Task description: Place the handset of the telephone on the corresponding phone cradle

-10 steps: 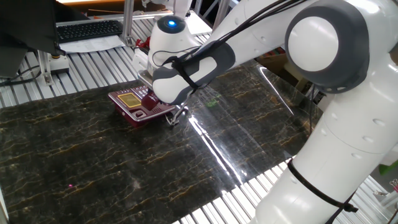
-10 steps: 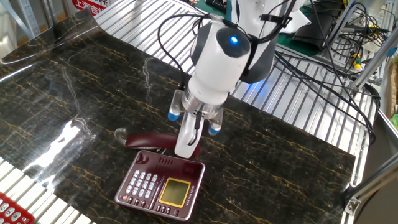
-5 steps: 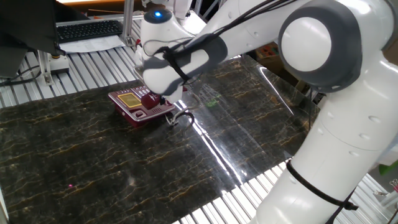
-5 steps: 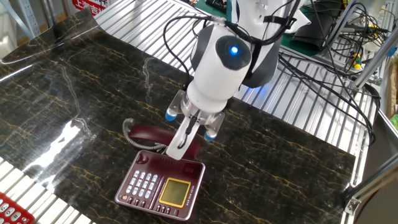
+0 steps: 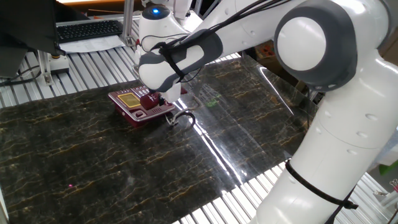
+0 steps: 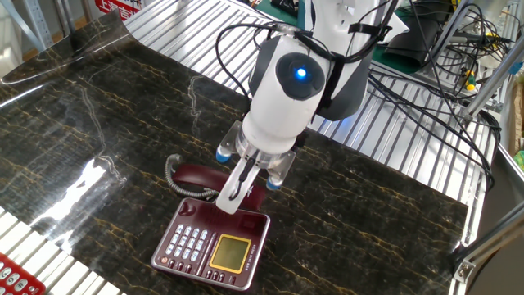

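A Franka Panda arm leans low over a black marbled table, its gripper closed across the middle of the dark maroon handset so that the receiver hangs level rather than tipping at either end. The handset sits just beyond the top edge of the telephone, parallel to that edge, with one end overlapping the base's upper corner; whether it is touching the base or held just above it cannot be told from either camera. Its thin coiled cord loops out from the far end onto the table, left slack so it does not pull against the grasp. The phone cradle, judged to be the recessed strip along the base's upper side next to the pale keypad and yellowish display, lies directly beside the held receiver, suggesting the seating step is close but not yet finished. From the opposite camera, the arm's wrist hides most of the handset.
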{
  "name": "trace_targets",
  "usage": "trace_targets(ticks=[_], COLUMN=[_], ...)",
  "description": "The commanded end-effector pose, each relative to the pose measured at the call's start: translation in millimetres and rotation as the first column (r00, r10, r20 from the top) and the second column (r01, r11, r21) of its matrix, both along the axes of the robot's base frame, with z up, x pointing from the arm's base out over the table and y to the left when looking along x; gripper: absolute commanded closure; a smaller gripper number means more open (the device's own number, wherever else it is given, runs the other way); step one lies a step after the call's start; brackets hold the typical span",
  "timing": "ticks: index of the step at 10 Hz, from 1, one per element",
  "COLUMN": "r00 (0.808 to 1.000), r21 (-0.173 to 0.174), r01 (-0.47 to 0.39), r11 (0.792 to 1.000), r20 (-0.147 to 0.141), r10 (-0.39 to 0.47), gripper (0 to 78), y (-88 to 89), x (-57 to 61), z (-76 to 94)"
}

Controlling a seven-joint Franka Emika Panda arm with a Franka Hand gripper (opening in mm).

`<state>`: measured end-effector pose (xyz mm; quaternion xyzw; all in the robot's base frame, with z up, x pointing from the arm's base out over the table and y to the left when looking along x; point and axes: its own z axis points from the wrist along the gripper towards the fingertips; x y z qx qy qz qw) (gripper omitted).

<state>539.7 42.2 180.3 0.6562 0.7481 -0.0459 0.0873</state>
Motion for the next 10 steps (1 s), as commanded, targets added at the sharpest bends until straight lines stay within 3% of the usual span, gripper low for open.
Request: trace_targets(ticks=[1, 6, 7, 8, 9, 10], r00=[0.998, 0.995, 0.991, 0.990, 0.989, 0.988], r21=[0.061, 0.080, 0.087, 0.112, 0.162, 0.181], r01=[-0.046, -0.047, -0.056, -0.055, -0.047, -0.054], r11=[0.997, 0.996, 0.995, 0.992, 0.986, 0.982], r20=[-0.030, -0.079, -0.117, -0.126, -0.130, -0.136], r10=[0.048, 0.053, 0.066, 0.069, 0.068, 0.079], gripper=[76.4, 76.4, 76.4, 76.4, 76.4, 76.4], y=[25.2, 29.1, 26.4, 23.0, 19.3, 15.7], x=[12.7, 19.2, 23.4, 28.0, 32.6, 34.7], z=[-3.3, -17.5, -14.1, -10.7, -8.0, -7.7])
